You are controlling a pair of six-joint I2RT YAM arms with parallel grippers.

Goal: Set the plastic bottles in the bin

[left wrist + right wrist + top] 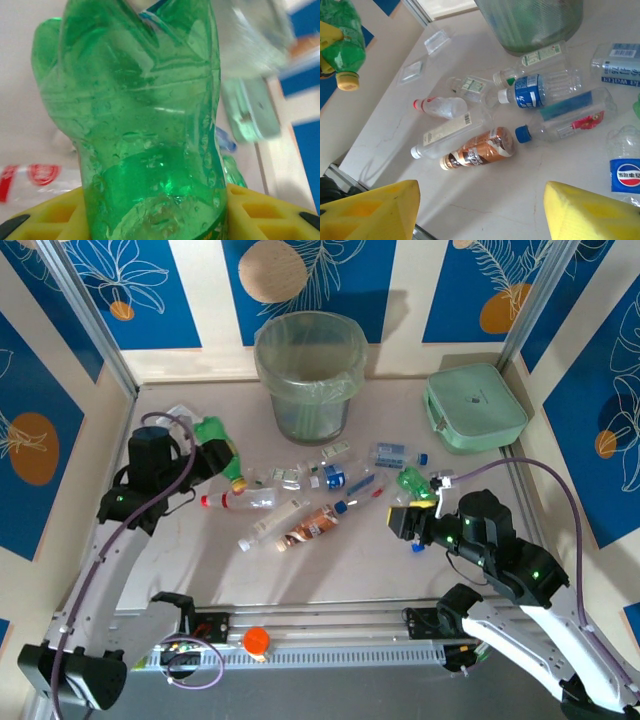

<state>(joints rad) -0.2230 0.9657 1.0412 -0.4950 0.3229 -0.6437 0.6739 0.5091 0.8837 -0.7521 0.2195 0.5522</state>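
Green bottle (213,435) is clamped in my left gripper (222,458), yellow cap toward five o'clock in the top view, and the bin (310,410) stands at about two o'clock from it, nearer this arm than my right gripper (398,520), whose jaws stand apart and empty.

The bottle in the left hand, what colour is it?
The bottle is green, best seen in the left wrist view.

Left claw (218,455) clamped on the bottle — right claw (480,210) open, angled down.
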